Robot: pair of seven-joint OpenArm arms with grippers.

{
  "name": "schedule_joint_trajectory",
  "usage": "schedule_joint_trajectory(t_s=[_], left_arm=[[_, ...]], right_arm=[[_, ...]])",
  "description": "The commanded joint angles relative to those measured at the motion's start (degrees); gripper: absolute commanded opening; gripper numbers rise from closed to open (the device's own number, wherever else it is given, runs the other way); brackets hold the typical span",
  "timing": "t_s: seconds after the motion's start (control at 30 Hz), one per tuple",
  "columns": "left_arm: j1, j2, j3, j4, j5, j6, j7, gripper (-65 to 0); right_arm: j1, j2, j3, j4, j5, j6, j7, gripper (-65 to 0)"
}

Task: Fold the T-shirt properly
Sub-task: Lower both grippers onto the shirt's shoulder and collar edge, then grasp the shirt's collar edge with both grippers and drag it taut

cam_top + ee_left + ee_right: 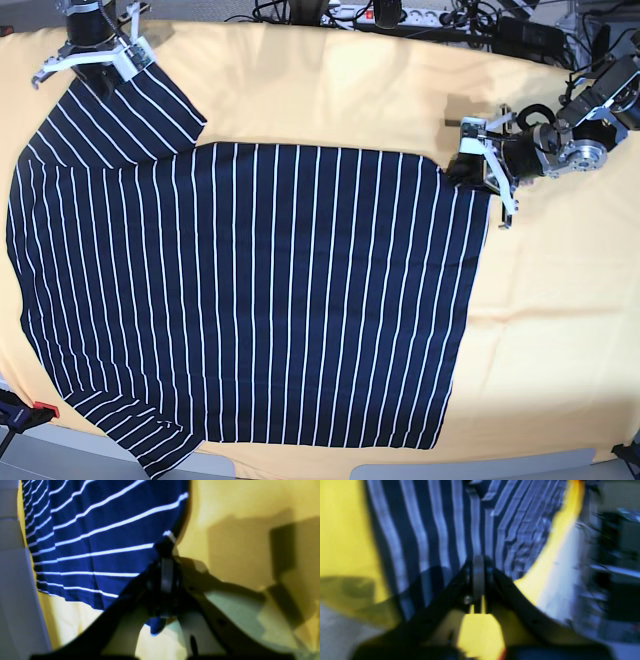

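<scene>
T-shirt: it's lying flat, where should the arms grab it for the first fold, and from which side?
Probably the far long edge of the T-shirt: the hem corner, which the left gripper already pinches from the hem side, and the upper sleeve, where the right gripper sits. The shirt lies flat, so only edges and corners offer a pinch.

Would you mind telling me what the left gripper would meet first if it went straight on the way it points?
The left gripper already pinches the T-shirt at its corner; straight on, it would probably only meet more striped fabric on the table.
</scene>
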Motion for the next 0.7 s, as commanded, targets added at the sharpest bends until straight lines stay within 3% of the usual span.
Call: schedule_joint_trajectory(t_s=[0.0, 0.1, 0.13, 0.3, 0.53, 0.67], left_arm=[[-0.7, -1.4, -0.2, -0.2, 0.6, -1.0, 2.5, -65.0], [-1.2, -1.4, -0.2, -0.1, 0.6, -0.2, 2.5, -65.0], [-1.2, -1.4, -0.2, -0.1, 0.6, 0.3, 2.5, -65.0], [-1.2, -1.4, -0.2, -0.1, 0.6, 0.5, 2.5, -65.0], [-1.2, -1.4, -0.2, -0.1, 0.6, 0.5, 2.5, -65.0], [-1.2, -1.4, -0.2, -0.1, 0.6, 0.5, 2.5, -65.0]], right_arm=[[-0.5, 0.5, 0.2, 0.9, 1.5, 1.2, 0.9, -49.0], [-0.5, 0.5, 0.2, 0.9, 7.0, 8.7, 1.9, -36.4], [-0.5, 0.5, 0.2, 0.9, 8.2, 9.9, 2.5, -33.6], [-0.5, 0.5, 0.2, 0.5, 10.7, 11.7, 4.0, -31.5], [0.1, 0.5, 0.2, -4.0, 10.3, 10.2, 3.8, -31.5], [1.9, 0.5, 0.2, -6.1, 8.7, 5.3, 1.4, -31.6]])
